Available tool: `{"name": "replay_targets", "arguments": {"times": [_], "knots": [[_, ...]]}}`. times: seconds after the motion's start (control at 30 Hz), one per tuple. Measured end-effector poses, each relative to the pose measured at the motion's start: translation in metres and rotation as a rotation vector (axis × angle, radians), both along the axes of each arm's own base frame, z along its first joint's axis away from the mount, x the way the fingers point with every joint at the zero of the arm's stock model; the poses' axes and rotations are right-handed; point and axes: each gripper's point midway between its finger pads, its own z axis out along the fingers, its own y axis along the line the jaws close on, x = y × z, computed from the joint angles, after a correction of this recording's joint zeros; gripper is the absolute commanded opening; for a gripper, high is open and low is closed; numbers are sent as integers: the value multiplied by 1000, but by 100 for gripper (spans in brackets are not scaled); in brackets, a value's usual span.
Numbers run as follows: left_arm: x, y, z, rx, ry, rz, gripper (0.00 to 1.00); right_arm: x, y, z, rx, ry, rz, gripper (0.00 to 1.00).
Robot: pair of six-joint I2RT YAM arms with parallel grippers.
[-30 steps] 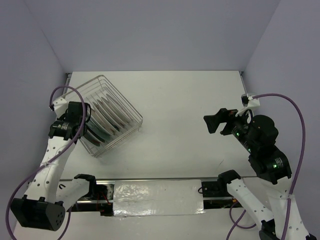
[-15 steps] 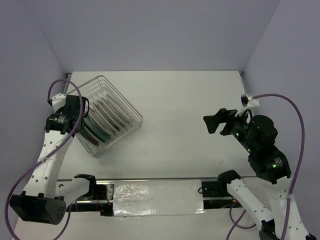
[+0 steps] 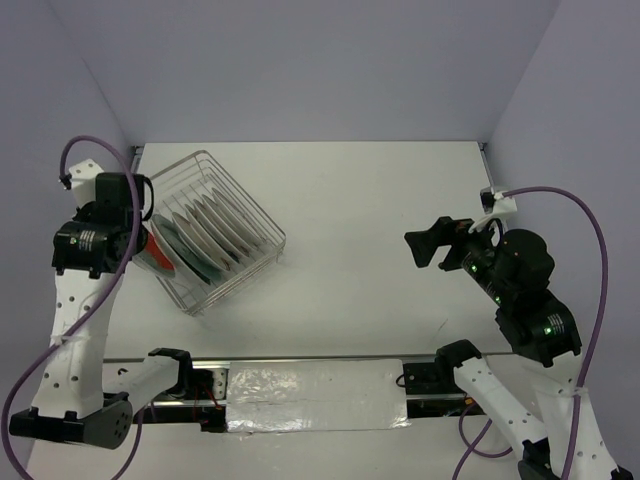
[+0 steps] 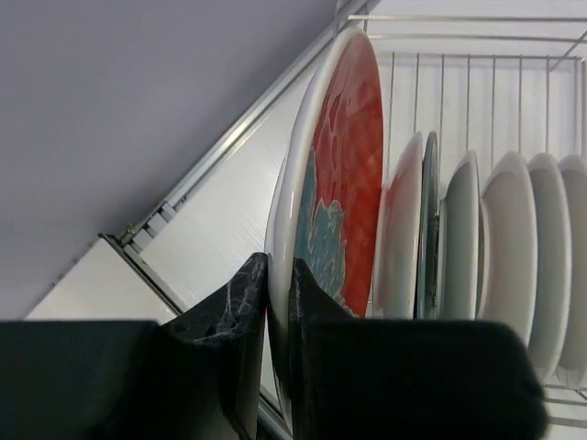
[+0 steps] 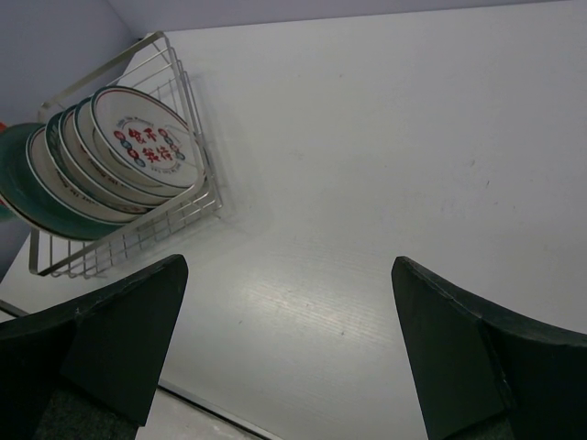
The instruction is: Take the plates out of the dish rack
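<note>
Left gripper [image 4: 278,312]: fingers clamped together on the rim of the floral plate [image 4: 341,174], one finger on each face. Seen from above, this gripper [image 3: 140,238] is at the 9 o'clock side of the rack [image 3: 262,222], with the red of the plate showing just beside it.

Right gripper [image 3: 425,245]: fingers wide apart and holding nothing. It hangs over bare counter [image 3: 360,200] at 3 o'clock, well apart from the rack.

Rack: at the counter's 9 to 10 o'clock, turned corner-on. Its 9 o'clock corner is close to the counter's left edge and the side wall [image 3: 60,120], so there is little room on that side. From the rack's 3 o'clock side across to the right gripper the counter is open, and likewise toward 12 o'clock.

Count from the left wrist view: seven plates [image 4: 500,238] on edge in one row, the held one included.
- Floral plate at the end, its rim reaching past the others.
- One pale, with the floral plate's red reflected in it.
- One dark teal.
- Four more pale.

The right wrist view shows the far end plate is white with red marks [image 5: 147,139]. One rack.
</note>
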Motion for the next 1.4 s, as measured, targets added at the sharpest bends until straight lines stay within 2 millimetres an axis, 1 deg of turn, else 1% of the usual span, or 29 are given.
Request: {"name": "replay_targets", "arguments": {"times": [0.17, 0.23, 0.33, 0.4, 0.47, 0.53, 0.57, 0.63, 0.67, 0.8, 0.9, 0.97, 1.0, 1.03, 1.1, 1.17, 1.23, 1.4], "knots": [[-3, 7, 54, 65, -55, -31, 0, 4, 3, 0, 1, 3, 6, 100], [-2, 7, 75, 81, -71, -47, 0, 7, 4, -1, 0, 7, 7, 100], [9, 6, 112, 95, -129, -76, 0, 10, 6, -3, -2, 20, 15, 100], [20, -1, 135, 83, -194, -121, 0, 13, 8, -6, -4, 32, 21, 100], [28, -10, 152, 62, -263, -179, 0, 16, 11, -7, -4, 40, 30, 100], [33, -23, 164, 22, -347, -252, 0, 18, 16, -7, 5, 41, 55, 100], [34, -34, 168, -8, -408, -309, 0, 19, 20, -5, 16, 37, 72, 100], [35, -59, 168, -89, -507, -426, 0, 20, 30, 3, 49, 19, 118, 100], [34, -73, 167, -132, -566, -494, 0, 19, 39, 9, 81, -4, 163, 100], [34, -138, 151, -373, -715, -763, 0, 11, 72, 38, 228, -76, 344, 100], [39, -182, 140, -572, -791, -942, 0, 11, 89, 57, 318, -107, 438, 100], [43, -202, 134, -680, -815, -1026, 0, 16, 97, 67, 363, -121, 470, 99], [44, -210, 135, -730, -830, -1065, 0, 19, 100, 68, 382, -122, 481, 99], [50, -215, 122, -773, -808, -1071, 0, 22, 103, 69, 397, -120, 490, 98], [54, -222, 111, -837, -796, -1088, 0, 28, 110, 66, 424, -102, 512, 98], [54, -226, 105, -878, -789, -1102, 0, 33, 118, 62, 439, -76, 527, 98], [53, -229, 104, -897, -791, -1119, 0, 35, 125, 59, 443, -61, 543, 97], [47, -234, 116, -906, -836, -1176, 0, 38, 144, 51, 447, -29, 581, 93]]}}
